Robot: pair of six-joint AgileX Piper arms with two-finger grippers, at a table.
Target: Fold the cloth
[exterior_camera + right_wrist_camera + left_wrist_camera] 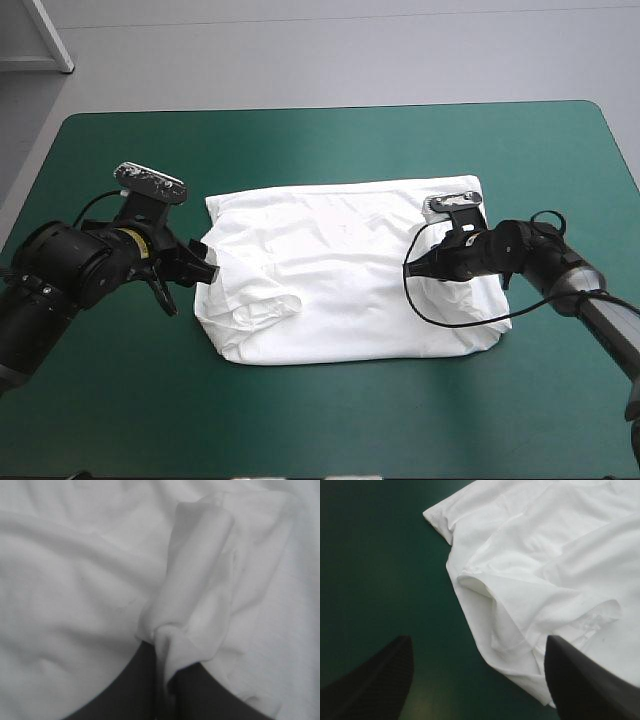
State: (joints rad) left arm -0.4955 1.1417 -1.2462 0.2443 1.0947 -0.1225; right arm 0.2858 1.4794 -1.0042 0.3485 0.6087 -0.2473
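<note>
Folding looks barely begun: your T-shirt (340,275) lies spread mid-worktop (300,420), loosely rumpled. Your right end effector (420,267) is clenched on a bunched fold of it; your left end effector (205,272) gapes empty beside the opposite edge.

The T-shirt (340,270), white and wrinkled, lies in a rough rectangle at the middle of the table (300,140), its long side running 9 to 3 o'clock. Toward 8 o'clock a rolled fold (262,308), perhaps a sleeve, bulges. At 3 o'clock a pinch of cloth stands raised.
</note>
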